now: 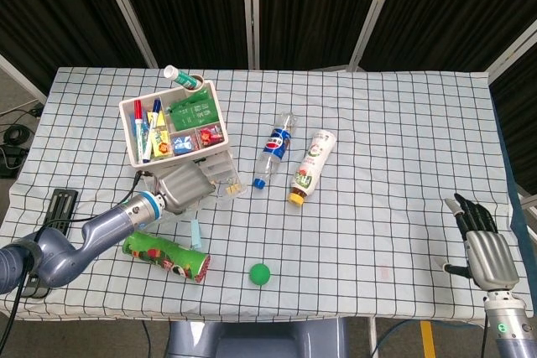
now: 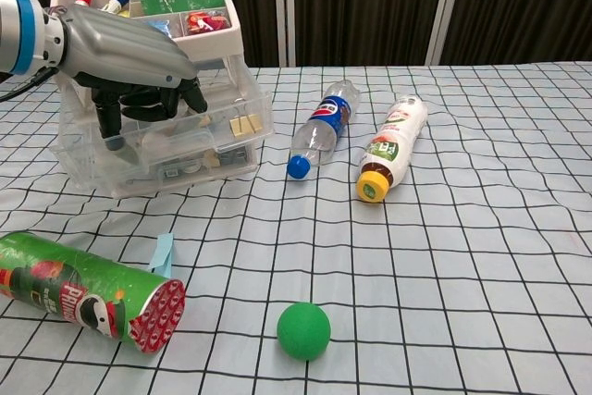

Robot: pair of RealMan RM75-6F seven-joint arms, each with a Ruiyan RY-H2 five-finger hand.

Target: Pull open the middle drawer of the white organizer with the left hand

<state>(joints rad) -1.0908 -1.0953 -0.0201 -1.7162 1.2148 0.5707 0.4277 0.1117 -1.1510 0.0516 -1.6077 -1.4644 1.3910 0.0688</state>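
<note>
At drawer [image 2: 176, 136], robot hand [image 2: 129, 67] curled.

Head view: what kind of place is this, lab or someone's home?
Probably a lab or test cell, not a home: black curtain panels behind, a checked-cloth table with assorted props, and a white organizer the left hand works on.
</note>
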